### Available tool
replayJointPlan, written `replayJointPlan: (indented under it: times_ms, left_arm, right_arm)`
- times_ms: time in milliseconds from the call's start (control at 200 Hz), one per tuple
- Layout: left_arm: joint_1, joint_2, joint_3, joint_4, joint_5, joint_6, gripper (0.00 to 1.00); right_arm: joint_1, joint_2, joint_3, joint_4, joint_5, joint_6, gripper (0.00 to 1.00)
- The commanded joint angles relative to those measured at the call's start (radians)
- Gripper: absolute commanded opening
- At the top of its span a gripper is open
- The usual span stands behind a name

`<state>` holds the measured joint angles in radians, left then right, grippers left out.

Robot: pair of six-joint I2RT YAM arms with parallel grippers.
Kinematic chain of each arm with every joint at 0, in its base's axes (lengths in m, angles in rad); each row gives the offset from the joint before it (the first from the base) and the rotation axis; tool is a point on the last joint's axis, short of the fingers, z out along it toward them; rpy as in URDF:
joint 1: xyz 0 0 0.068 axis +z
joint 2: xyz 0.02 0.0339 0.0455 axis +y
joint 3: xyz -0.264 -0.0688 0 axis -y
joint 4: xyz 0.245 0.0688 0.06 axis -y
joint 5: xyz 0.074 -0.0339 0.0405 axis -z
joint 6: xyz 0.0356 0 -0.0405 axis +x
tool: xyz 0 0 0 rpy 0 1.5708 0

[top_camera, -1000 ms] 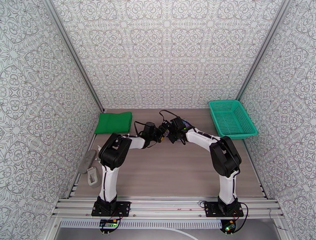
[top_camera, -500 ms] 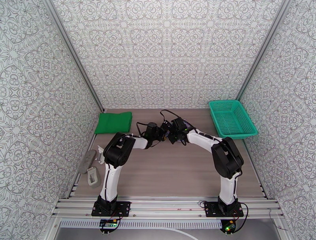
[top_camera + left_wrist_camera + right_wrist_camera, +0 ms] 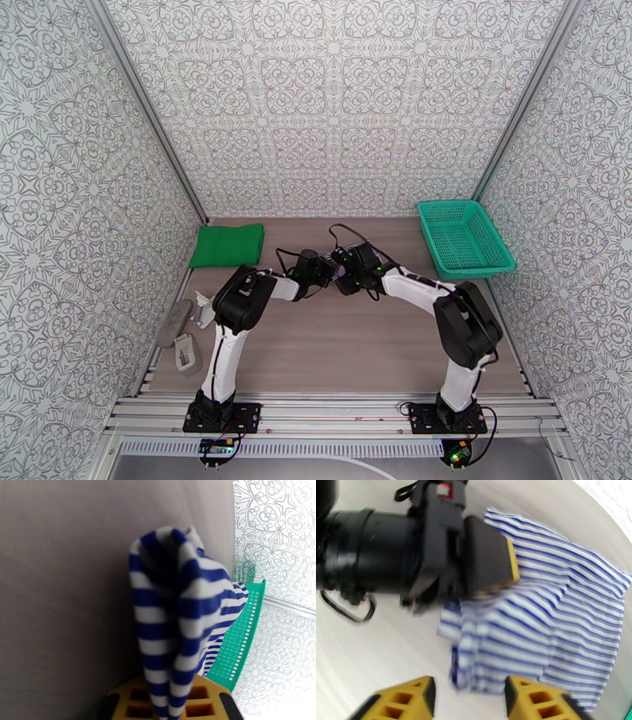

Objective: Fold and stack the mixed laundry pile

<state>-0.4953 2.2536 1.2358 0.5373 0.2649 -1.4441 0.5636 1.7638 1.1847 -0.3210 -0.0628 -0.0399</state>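
Striped shirt (image 3: pixel 561 610) is pinched by left gripper (image 3: pixel 168 697); right gripper (image 3: pixel 470 691) is held spread, shirt edge just ahead.

High rear overview, wrist close-ups sharing shirt (image 3: pixel 177 618)

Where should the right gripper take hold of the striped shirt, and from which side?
Probably the rumpled near corner of the striped shirt, lying just ahead of the open right gripper. Come down from above, on the side opposite the left gripper, which is shut on the far edge: the cloth bunches into a pinchable ridge here, while the rest lies flatter on the table.
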Motion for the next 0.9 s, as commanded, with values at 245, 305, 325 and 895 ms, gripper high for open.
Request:
replayJointPlan:
  times_ms: [245, 305, 325, 895]
  left_arm:
    - [0.118, -0.139, 0.051, -0.282, 0.056, 0.434, 0.0]
    - [0.142, -0.16, 0.085, -0.383, 0.083, 0.53, 0.0]
    - [0.151, -0.167, 0.096, -0.413, 0.09, 0.562, 0.0]
    - [0.439, -0.109, 0.608, -1.227, 0.007, 1.373, 0.0]
  right_arm:
    - [-0.061, -0.25, -0.087, -0.059, 0.067, 0.265, 0.66]
    - [-0.079, -0.252, -0.079, -0.067, 0.086, 0.272, 0.66]
    - [-0.086, -0.253, -0.078, -0.065, 0.089, 0.277, 0.66]
    - [-0.116, -0.191, -0.077, -0.022, 0.099, 0.29, 0.67]
